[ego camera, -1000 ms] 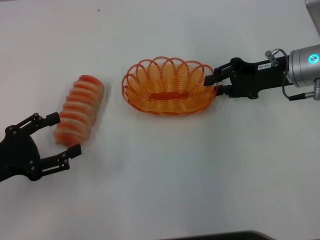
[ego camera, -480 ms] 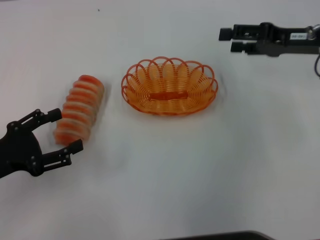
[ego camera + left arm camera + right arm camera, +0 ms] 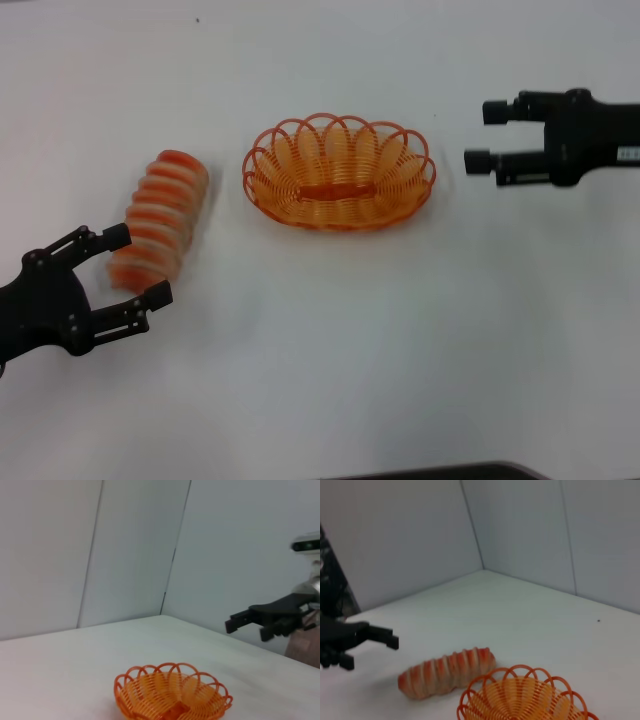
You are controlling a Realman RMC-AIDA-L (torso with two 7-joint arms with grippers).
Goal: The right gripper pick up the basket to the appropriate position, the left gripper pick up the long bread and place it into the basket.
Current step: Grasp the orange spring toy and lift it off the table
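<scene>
The left gripper (image 3: 135, 267), a black two-fingered claw with visible screws, is seen at the near left with its fingers spread apart and nothing held. Compared with half a second ago it has been advanced slightly, so that its fingertips now flank the near end of the long bread (image 3: 160, 218), an elongated cream-white toy loaf with orange-red crosswise ridges; contact cannot be confirmed. The loaf lies unmoved on the white table (image 3: 330, 340). Just right of it, apart, the oval orange wire basket (image 3: 340, 172) with scalloped rim is unmoved, nothing inside. The right gripper (image 3: 484, 136), a black claw, has been raised and drawn back, now right of the basket, clear of its rim, fingers parted and empty.
</scene>
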